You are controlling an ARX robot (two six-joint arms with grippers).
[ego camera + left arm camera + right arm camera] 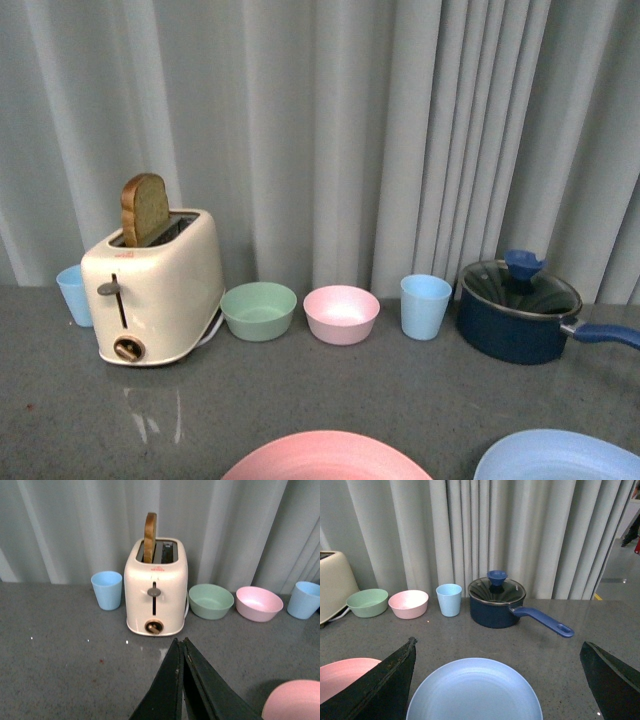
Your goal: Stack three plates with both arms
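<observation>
The right pincer [497, 644] was open wide near the big round light blue plate [475, 690], the left pincer [181, 645] was shut empty, and a weak pinch might drop the plate.

Along the worktop's [400, 400] back edge, left to right: left cup [72, 293], toaster [160, 290] with a bread slice [145, 210] in its slot, left bowl [259, 311], right bowl [341, 314], right cup [426, 306], saucepan [518, 315]. At the front edge lie the left plate [328, 457] and right plate [560, 458], apart.
</observation>
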